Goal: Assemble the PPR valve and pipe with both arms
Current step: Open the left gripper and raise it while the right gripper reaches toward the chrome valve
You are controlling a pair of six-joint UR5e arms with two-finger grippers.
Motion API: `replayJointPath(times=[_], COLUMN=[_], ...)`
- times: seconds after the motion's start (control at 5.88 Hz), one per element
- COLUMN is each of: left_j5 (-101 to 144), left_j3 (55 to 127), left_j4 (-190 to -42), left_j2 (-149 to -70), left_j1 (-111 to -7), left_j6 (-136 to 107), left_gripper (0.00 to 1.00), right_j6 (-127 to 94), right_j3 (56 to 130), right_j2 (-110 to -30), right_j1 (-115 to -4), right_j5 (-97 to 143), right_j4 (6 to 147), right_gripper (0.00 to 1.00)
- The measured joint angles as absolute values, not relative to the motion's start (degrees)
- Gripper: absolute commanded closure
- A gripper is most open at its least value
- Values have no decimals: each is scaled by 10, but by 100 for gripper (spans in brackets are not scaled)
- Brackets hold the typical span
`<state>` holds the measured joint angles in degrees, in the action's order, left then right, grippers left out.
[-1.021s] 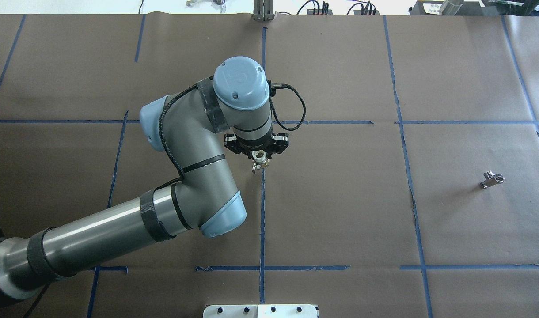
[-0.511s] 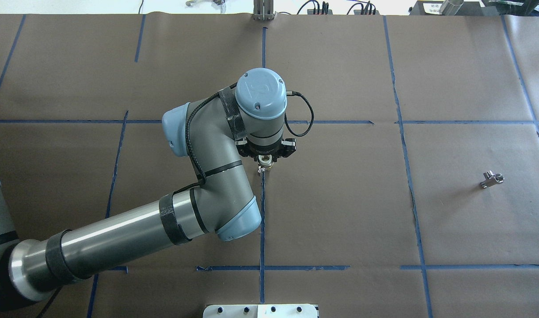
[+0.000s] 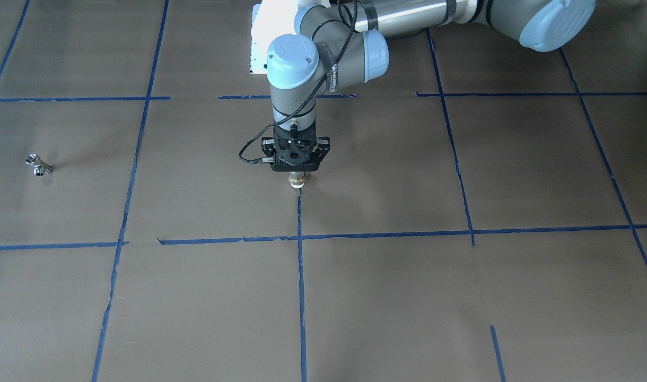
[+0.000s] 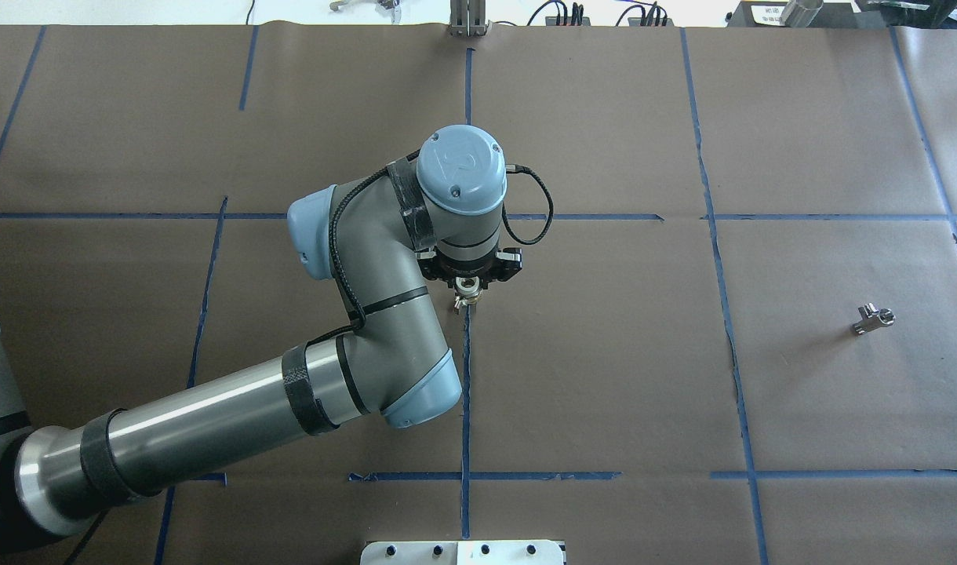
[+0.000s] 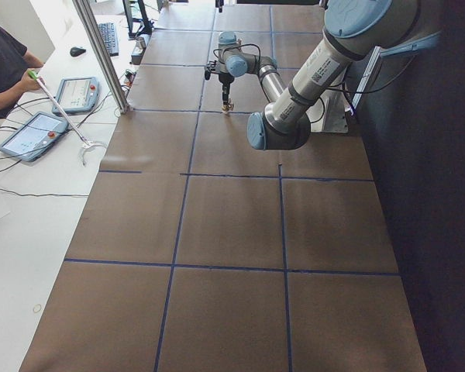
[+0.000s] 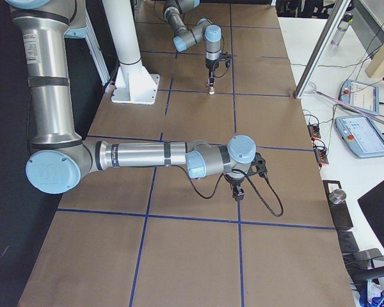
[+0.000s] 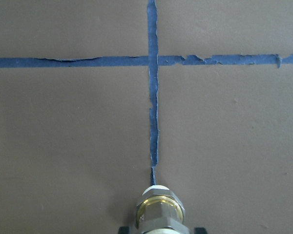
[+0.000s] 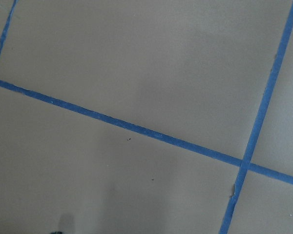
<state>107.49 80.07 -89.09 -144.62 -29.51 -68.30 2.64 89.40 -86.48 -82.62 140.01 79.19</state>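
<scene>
The left arm (image 4: 212, 408) enters the overhead view from 8 o'clock and folds at the wrist. Its left gripper (image 3: 297, 174) aims straight down, clamped on a brass fitting (image 7: 158, 212). In the right-side view the right arm (image 6: 141, 155) stretches low toward 3 o'clock. The right gripper (image 6: 238, 192) points down, and how its jaws stand is unreadable.

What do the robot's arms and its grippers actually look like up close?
Both the left arm and right arm are grey-silver tubes with pale blue round joint caps, black bands and a black cable looping to the wrist. The left gripper and right gripper are black and blocky.
</scene>
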Motion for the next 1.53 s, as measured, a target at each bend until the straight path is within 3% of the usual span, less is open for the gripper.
replayJointPath(times=[0.17,0.34,0.51,0.68,1.02,1.53], left_j5=[1075,1076,1076,1076,1076,1078], left_j3=[801,801,801,802,816,962], left_j4=[-893,-895,-898,-902,-905,-900], left_j2=[-1444,-1441,-1439,-1438,-1437,-1365], left_j1=[-295,-294,-294,-294,-296,-326], left_j6=[-683,-682,-680,-680,-683,-685], left_gripper=[37,27,7,0,0,1], right_j6=[26,26,26,26,25,-215], right_j3=[895,895,895,896,896,947], right_j2=[-865,-865,-865,-865,-864,-909], right_j1=[-826,-826,-826,-826,-825,-739], right_j5=[1400,1400,1400,1400,1400,1380], right_j4=[792,792,792,792,792,705], right_gripper=[0,0,0,0,0,0])
